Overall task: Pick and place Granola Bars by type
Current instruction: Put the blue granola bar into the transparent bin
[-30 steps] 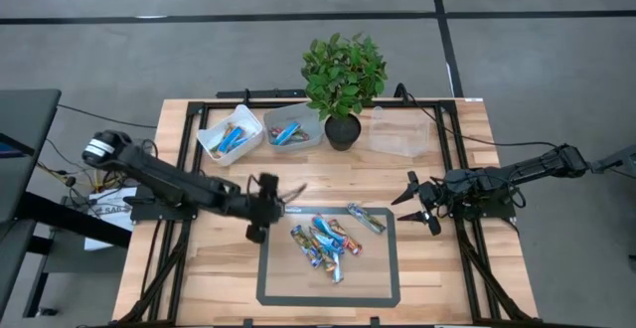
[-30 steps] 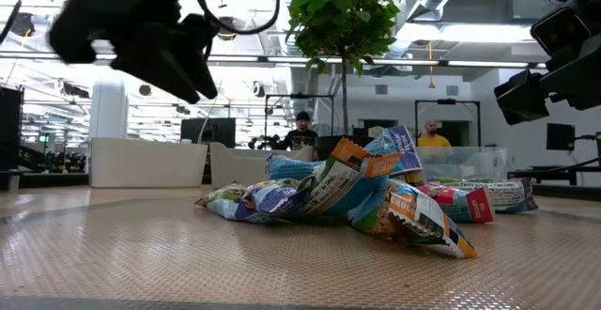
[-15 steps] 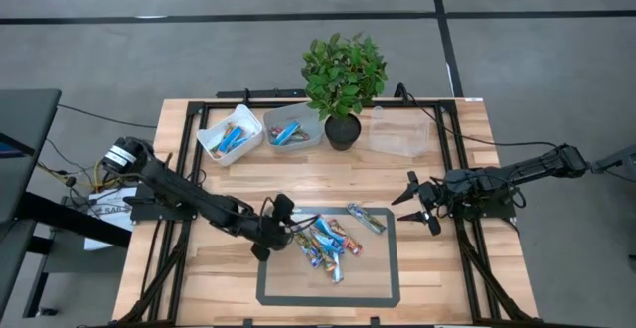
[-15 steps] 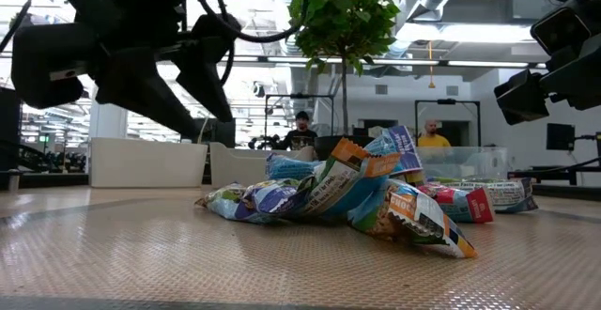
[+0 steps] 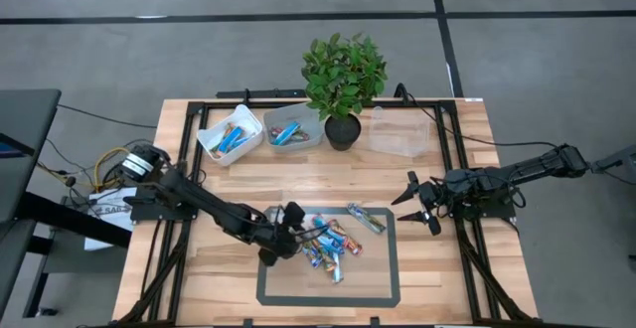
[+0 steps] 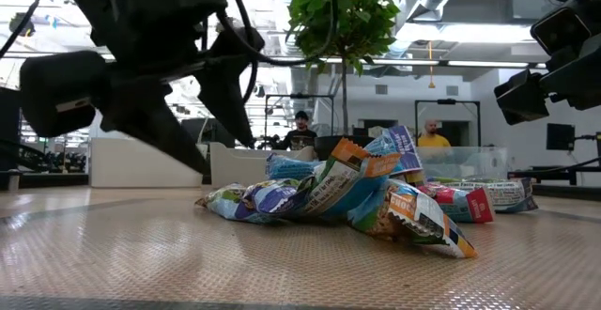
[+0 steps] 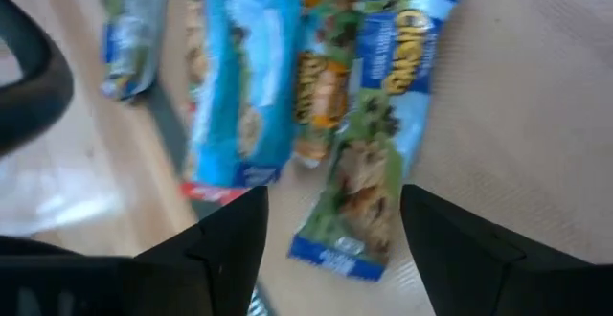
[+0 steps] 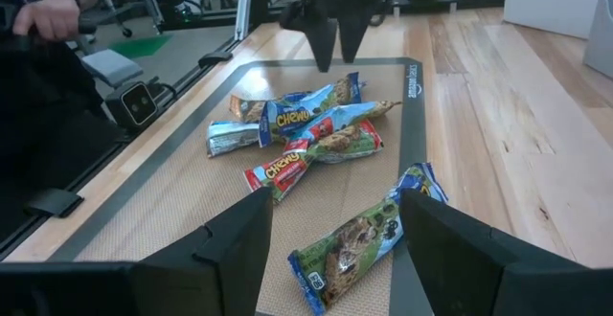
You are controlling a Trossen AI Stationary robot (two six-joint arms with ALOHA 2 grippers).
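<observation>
Both jaws stand spread, with nothing between them. From above, the left gripper (image 5: 295, 227) is low over the left edge of the mat (image 5: 383, 293), its tips just beside the bars (image 5: 323, 244). The pile lies in the middle of the mat; most bars there have the long axis diagonal, from upper left to lower right. One bar (image 5: 366, 219) lies apart at the upper right of the mat, with the same diagonal direction. The right gripper (image 5: 415, 202) waits near the right edge of the table (image 5: 179, 268), well apart from the pile. More bars lie in two tubs (image 5: 253, 134) at the back, beside a plant (image 5: 343, 80); a third tub (image 5: 400, 135) stands to the right of the plant.

In the low view, the left gripper (image 6: 202, 113) hangs above the mat to the left of the pile (image 6: 347, 193), its two fingers pointing down and wide apart. The bars lean on each other in a heap. Two people (image 6: 301, 130) are far behind in the room.

In the left wrist view, the fingers (image 7: 215, 244) frame a blue bar (image 7: 378, 124), which lies lengthwise away from the camera, its near end between the two tips. A bright blue bar (image 7: 239, 96) lies parallel just beside it.

In the right wrist view, the single bar (image 8: 369, 235) lies diagonal between the own fingers (image 8: 230, 249) of this arm, on the mat. The pile (image 8: 302, 134) is farther off, and the left gripper (image 8: 330, 24) hangs over its far side, pointing down.
</observation>
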